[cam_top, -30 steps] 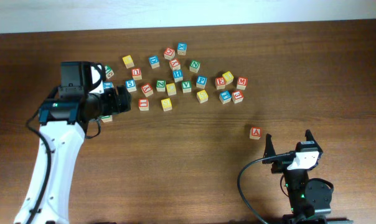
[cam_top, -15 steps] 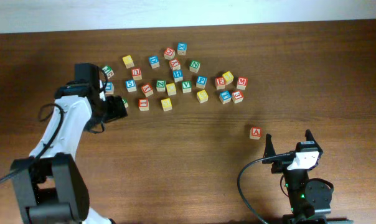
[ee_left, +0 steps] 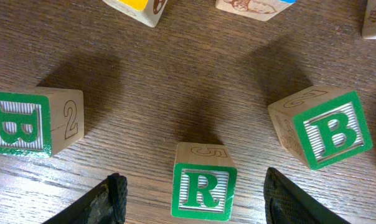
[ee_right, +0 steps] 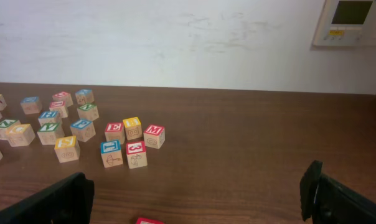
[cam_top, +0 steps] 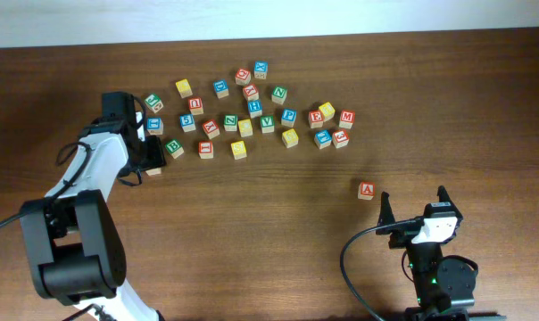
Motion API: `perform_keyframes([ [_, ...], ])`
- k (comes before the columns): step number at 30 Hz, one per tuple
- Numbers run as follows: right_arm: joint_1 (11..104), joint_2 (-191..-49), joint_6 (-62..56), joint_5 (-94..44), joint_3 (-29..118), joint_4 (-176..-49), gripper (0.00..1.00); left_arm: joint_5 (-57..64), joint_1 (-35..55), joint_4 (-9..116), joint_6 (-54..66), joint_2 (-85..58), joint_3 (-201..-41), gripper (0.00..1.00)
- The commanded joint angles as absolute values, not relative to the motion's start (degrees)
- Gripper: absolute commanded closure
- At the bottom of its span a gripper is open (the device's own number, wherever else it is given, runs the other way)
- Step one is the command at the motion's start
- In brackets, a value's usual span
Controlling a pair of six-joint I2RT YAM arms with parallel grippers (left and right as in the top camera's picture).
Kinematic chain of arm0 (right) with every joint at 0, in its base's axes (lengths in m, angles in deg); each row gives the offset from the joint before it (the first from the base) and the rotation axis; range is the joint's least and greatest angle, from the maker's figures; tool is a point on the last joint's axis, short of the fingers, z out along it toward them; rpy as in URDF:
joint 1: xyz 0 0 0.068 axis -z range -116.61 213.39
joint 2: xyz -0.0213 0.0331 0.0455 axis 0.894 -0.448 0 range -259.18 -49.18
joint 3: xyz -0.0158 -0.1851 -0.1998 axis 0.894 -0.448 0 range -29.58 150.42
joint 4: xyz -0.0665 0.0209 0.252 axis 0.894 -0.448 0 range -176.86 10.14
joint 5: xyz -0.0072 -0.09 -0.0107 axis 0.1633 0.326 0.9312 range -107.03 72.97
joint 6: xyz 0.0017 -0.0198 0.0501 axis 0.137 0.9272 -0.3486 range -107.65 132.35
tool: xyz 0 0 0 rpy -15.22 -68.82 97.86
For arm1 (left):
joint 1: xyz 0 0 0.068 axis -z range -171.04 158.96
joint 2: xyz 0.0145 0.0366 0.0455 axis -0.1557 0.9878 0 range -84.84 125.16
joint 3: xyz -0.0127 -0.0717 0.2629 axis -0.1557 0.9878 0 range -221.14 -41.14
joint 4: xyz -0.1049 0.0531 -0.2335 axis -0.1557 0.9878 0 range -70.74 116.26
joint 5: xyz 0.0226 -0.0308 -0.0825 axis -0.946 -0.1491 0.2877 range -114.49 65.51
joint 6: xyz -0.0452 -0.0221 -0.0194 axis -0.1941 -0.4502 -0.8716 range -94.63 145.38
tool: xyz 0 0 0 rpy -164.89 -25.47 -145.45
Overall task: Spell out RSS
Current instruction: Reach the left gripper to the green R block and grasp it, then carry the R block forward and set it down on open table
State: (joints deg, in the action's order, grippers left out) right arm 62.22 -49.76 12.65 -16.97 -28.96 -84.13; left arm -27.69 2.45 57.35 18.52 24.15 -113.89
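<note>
Green R cube (ee_left: 204, 190) sits ungripped between widely spread jaws of left gripper (ee_left: 195, 188), green B cubes (ee_left: 331, 127) flanking, right gripper (cam_top: 412, 197) parted, empty.

White wall (ee_right: 175, 37) behind wooden table (ee_right: 250, 162)

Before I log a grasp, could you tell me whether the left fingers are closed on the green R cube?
No, the green R cube stands on the table between the left fingers, with open gaps on both sides.
</note>
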Motion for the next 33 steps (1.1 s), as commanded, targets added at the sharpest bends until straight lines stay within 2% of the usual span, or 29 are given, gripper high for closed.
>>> perform_keyframes([
  [1,62.44,-49.38,13.0,-16.34,-29.26,-84.53,0.02,-27.71,2.3,57.28,19.07,25.37,-114.13,0.39],
  [6,62.44,-49.38,13.0,-16.34,-29.26,-84.53,0.02,-27.71,2.3,57.02,19.07,27.19,-113.13,0.39],
  [8,62.44,-49.38,13.0,-16.34,-29.26,-84.5,0.01,-27.8,2.3,56.1,19.07,28.48,-113.13,0.49],
  [10,62.44,-49.38,13.0,-16.34,-29.26,-84.53,0.02,-27.73,2.3,55.07,19.05,28.74,-113.13,0.49],
  [13,62.44,-49.38,13.0,-16.34,-29.26,-84.5,0.02,-27.76,2.3,52.87,19.05,28.74,-113.13,0.55],
  [14,62.44,-49.38,13.0,-16.34,-29.26,-84.5,0.02,-27.73,2.3,52.69,19.05,28.74,-113.13,0.6],
  [16,62.44,-49.38,13.0,-16.34,-29.26,-84.5,0.02,-27.69,2.3,52.76,19.05,28.74,-113.13,0.59],
  [17,62.44,-49.38,13.0,-16.34,-29.26,-84.5,0.02,-27.71,2.3,52.82,19.05,28.74,-113.13,0.63],
  [18,62.44,-49.38,13.0,-16.34,-29.26,-84.53,0.02,-27.71,2.3,52.78,19.05,28.74,-113.13,0.78],
  [22,62.44,-49.38,13.0,-16.34,-29.26,-84.5,0.02,-27.27,2.3,54.31,19.03,28.5,-113.58,0.81],
  [25,62.44,-49.38,13.0,-16.34,-29.26,-84.53,0.02,-18.31,2.3,58.66,19.03,25.46,-116.01,0.81],
  [28,62.44,-49.38,13.0,-16.34,-29.26,-84.53,0.02,-6.97,2.3,61.72,19.03,16.59,-116.21,0.82],
  [30,62.44,-49.38,13.0,-16.34,-29.26,-84.53,0.02,1.64,2.91,66.7,18.98,10.82,-116.21,0.86],
  [33,62.44,-49.38,13.0,-16.34,-29.26,-84.5,0.01,5.1,11.0,78.35,19.0,9.79,-115.92,0.83],
])
